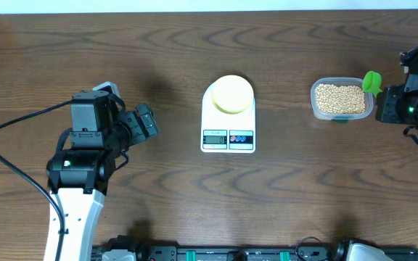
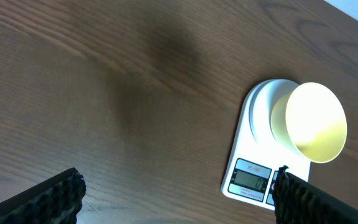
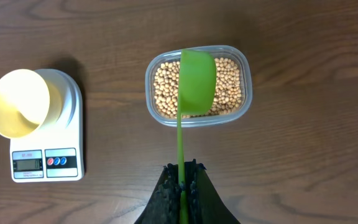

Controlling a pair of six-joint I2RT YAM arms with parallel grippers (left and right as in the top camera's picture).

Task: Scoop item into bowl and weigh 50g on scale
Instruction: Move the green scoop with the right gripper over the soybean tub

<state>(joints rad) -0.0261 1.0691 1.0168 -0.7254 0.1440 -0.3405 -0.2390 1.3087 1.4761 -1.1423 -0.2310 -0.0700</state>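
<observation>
- Scale (image 1: 228, 138) sits at the centre of the dark wood table (image 1: 158, 58), with its display and its red and blue buttons on the near edge. The digits are too small to read.
- Bowl (image 1: 232, 94), pale yellow, stands upright on the scale's platform at the end away from the display. Its inside shows plain yellow in both wrist views.
- Beans (image 1: 341, 98): all that are visible lie in a clear tub (image 1: 314, 101), which sits on the table to the right of the scale. Tub and scale are apart, not touching.
- Right gripper (image 3: 182, 180): jaws are clenched on the thin handle of a green scoop (image 3: 196, 81).
- The handle runs straight out from the fingers and the scoop's cup lies over the beans at the middle of the tub. I cannot tell whether the cup touches the beans.
- Left gripper (image 1: 147, 122): jaws are released and spread wide, with nothing between them.
- The left gripper's two black ridged fingers (image 2: 48, 199) appear at the lower corners of the left wrist view, over bare wood.
- The left gripper is to the left of the scale, well apart from it and pointing toward it. Scale and bowl show at the right of its wrist view.
</observation>
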